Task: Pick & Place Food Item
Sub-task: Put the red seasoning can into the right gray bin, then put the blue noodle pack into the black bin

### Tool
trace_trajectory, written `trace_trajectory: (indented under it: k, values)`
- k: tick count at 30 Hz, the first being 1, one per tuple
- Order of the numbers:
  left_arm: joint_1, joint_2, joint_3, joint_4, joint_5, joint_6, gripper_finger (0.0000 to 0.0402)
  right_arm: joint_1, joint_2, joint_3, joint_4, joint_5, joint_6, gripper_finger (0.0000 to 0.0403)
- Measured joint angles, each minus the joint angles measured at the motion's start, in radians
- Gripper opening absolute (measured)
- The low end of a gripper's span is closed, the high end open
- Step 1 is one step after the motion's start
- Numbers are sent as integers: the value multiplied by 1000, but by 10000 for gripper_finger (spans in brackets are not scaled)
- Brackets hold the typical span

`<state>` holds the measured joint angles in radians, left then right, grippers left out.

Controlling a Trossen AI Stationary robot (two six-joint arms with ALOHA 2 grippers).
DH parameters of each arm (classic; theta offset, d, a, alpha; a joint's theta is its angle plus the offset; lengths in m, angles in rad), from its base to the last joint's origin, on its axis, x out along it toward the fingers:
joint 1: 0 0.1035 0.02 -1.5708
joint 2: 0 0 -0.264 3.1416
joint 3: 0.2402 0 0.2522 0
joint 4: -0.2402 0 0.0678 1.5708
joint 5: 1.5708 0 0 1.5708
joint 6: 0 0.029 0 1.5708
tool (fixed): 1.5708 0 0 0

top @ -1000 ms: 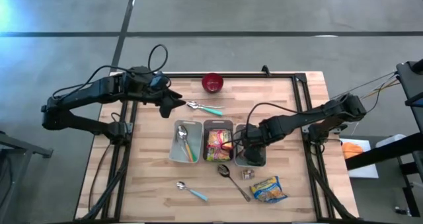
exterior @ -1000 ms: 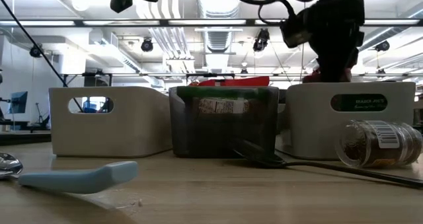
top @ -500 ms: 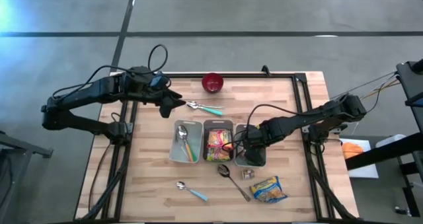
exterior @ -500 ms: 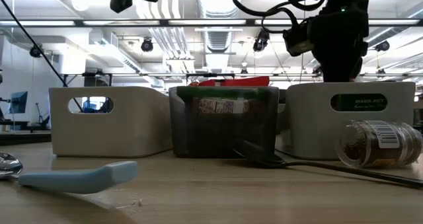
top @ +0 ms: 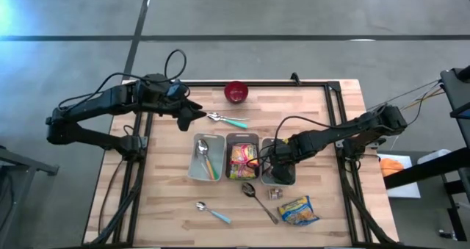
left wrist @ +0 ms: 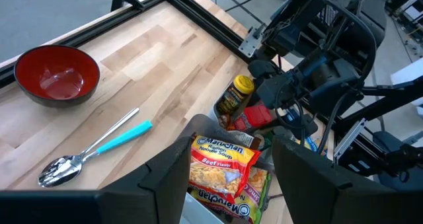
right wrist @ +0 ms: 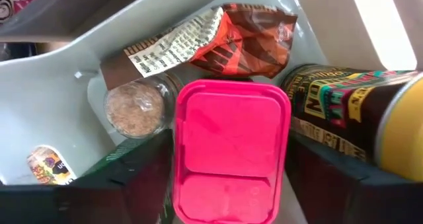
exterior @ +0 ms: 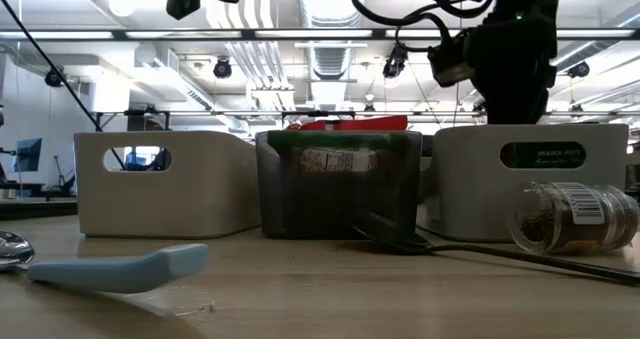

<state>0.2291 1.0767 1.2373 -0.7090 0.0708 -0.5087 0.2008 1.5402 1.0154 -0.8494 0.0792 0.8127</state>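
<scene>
Right gripper [right wrist: 228, 184] open, fingers astride pink container [right wrist: 230, 150] inside crowded white bin [right wrist: 63, 92]; container's long axis runs between fingers. Left gripper [top: 192, 114] open near teal spoon [top: 228, 120].

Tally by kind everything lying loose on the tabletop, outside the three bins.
Teal-handled metal spoons: 2
All-metal silver spoon: 1
Dark metal spoon: 1
Red round bowl: 1
Small glass jar: 1
Yellow noodle packet: 1
Total: 7

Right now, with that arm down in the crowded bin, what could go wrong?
The right gripper straddles a pink box wedged among a jar, a bottle and a wrapper. Pulling out might catch the box and nudge those neighbours. The bin could also shift toward the spoon.
</scene>
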Motion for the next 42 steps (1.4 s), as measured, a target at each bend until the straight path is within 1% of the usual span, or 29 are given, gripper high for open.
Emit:
trace_trajectory:
  k: [4,9,14,21,30,32,34,38,42]
  values:
    - [0,0,0,-1,0,0,213,0,0,0,0,0,0,309]
    - [0,0,0,-9,0,0,213,0,0,1,2,-1,-1,328]
    - [0,0,0,-21,0,1,213,0,0,1,11,-13,-1,331]
    - [0,0,0,-32,0,2,213,1,0,1,99,-70,-15,331]
    - [0,0,0,-51,0,2,213,18,0,8,103,-74,-3,330]
    - [0,0,0,-54,0,2,213,18,-1,20,96,-69,-3,325]
    - [0,0,0,-54,1,2,213,18,-1,40,77,-49,-4,311]
    - [0,0,0,-54,1,2,213,17,-2,76,21,-20,-8,263]
    - [0,0,0,-53,3,2,213,18,-2,100,-32,-18,-11,214]
